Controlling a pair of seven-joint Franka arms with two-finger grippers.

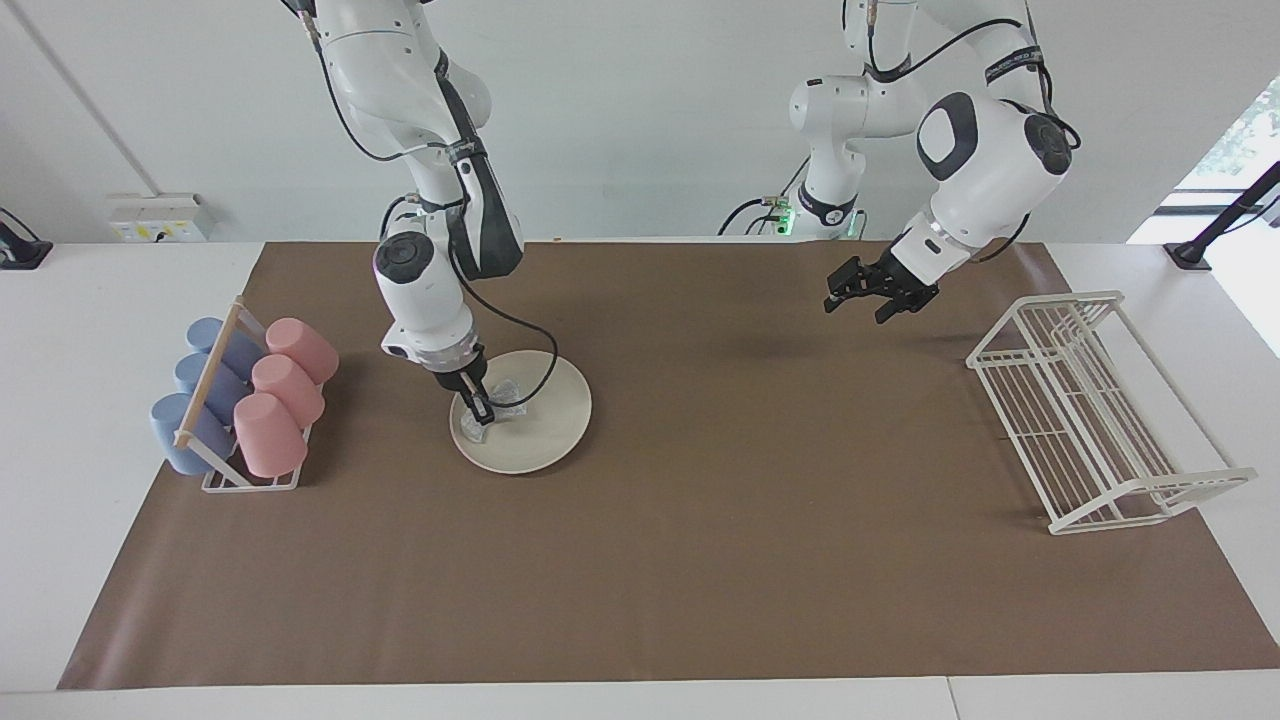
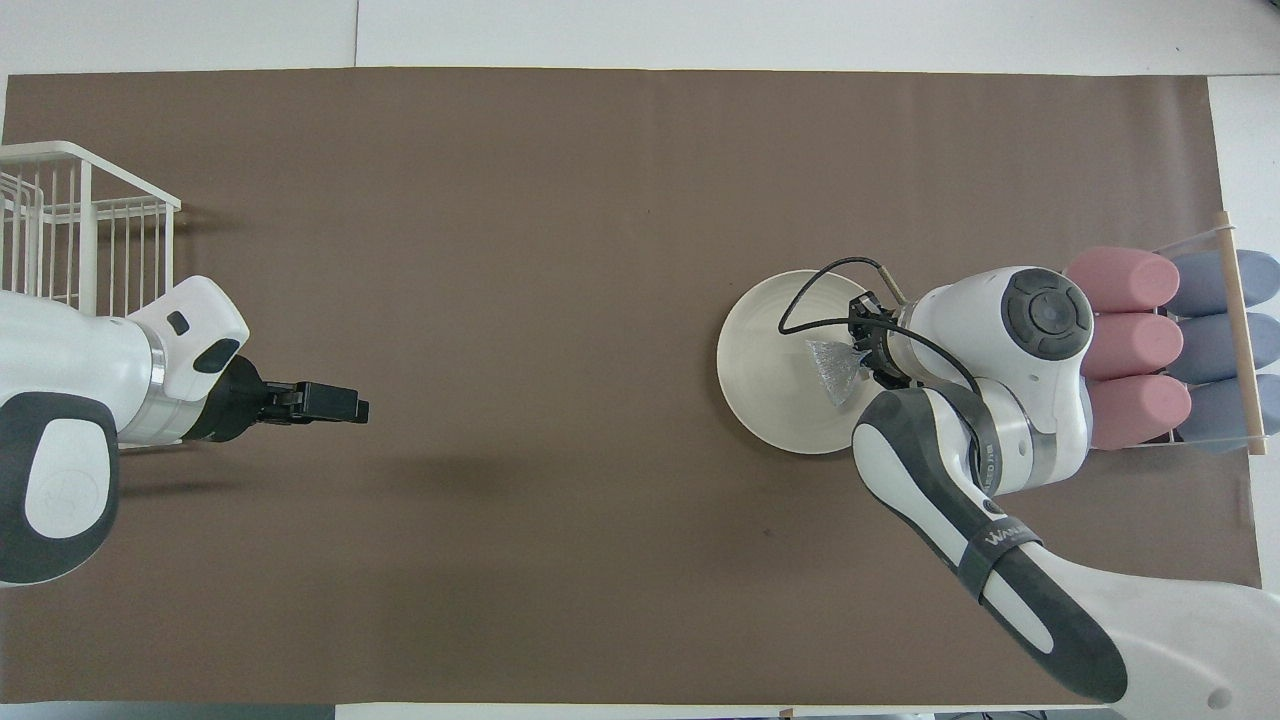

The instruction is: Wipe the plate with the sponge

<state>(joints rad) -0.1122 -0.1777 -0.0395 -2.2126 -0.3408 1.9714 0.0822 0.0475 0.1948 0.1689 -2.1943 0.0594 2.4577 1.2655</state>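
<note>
The cream-white plate (image 1: 548,420) (image 2: 765,345) lies flat on the brown mat, toward the right arm's end of the table. My right gripper (image 1: 481,411) (image 2: 862,356) points down onto it and is shut on the silvery sponge (image 1: 503,393) (image 2: 833,366). The sponge is pressed on the part of the plate closest to the cup rack. My left gripper (image 1: 860,308) (image 2: 352,404) hangs open and empty over the bare mat, beside the wire rack, and waits there.
A rack of pink and blue cups (image 1: 255,400) (image 2: 1150,350) stands close to the plate at the right arm's end; the right arm's wrist overlaps it from above. A white wire dish rack (image 1: 1090,410) (image 2: 80,225) stands at the left arm's end.
</note>
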